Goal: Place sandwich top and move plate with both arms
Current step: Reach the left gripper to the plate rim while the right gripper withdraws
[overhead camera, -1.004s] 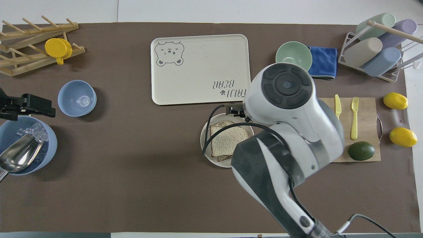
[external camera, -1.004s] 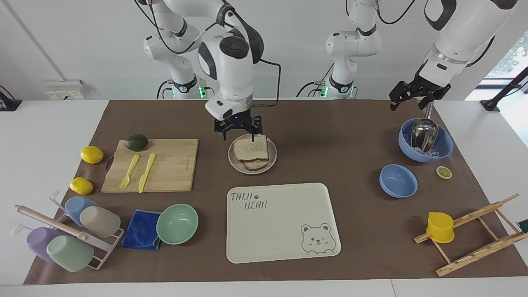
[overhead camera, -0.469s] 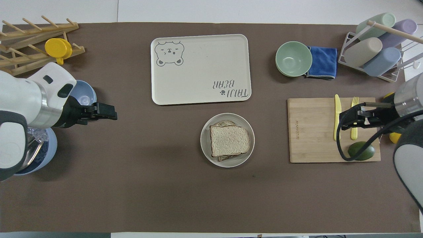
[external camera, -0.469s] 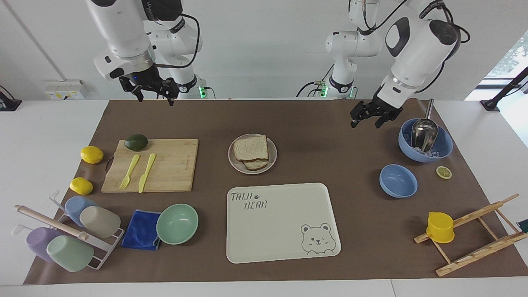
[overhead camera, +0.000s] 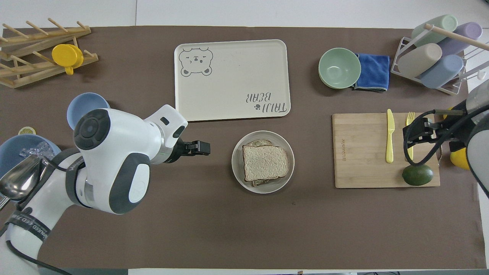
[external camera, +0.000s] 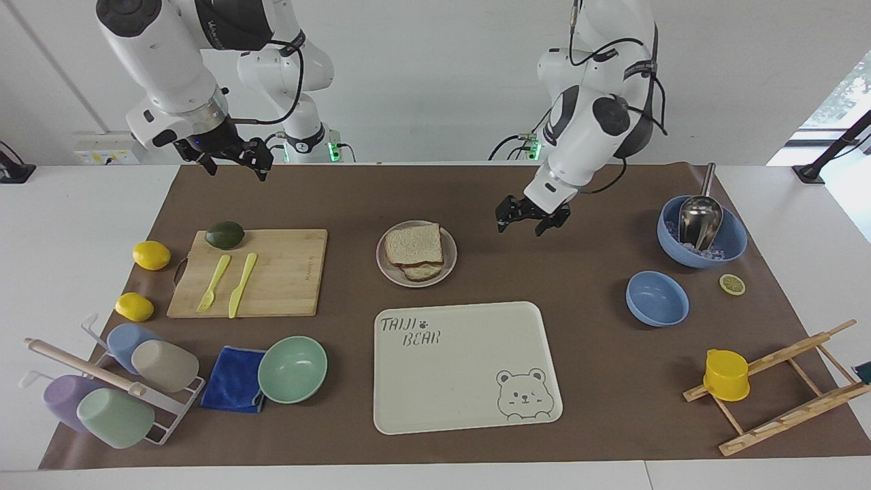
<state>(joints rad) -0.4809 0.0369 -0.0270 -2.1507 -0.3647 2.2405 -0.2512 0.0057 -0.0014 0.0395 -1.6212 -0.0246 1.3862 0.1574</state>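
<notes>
The sandwich top, a pale speckled bread slice with a brown crust, lies on another slice on the round grey-beige plate at the table's middle. It also shows in the overhead view, on the plate. My left gripper is open and empty, low over the mat beside the plate, toward the left arm's end; it shows in the overhead view too. My right gripper is open and empty, raised over the cutting board's end with the avocado.
The cream bear tray lies just farther from the robots than the plate. A cutting board holds an avocado, a yellow fork and a knife. A blue bowl with ice and a scoop, a smaller blue bowl and a mint bowl stand around.
My right gripper has risen away from the bread on the plate to over the cutting board. My left gripper has swung from over the ice bowl to beside the plate.
</notes>
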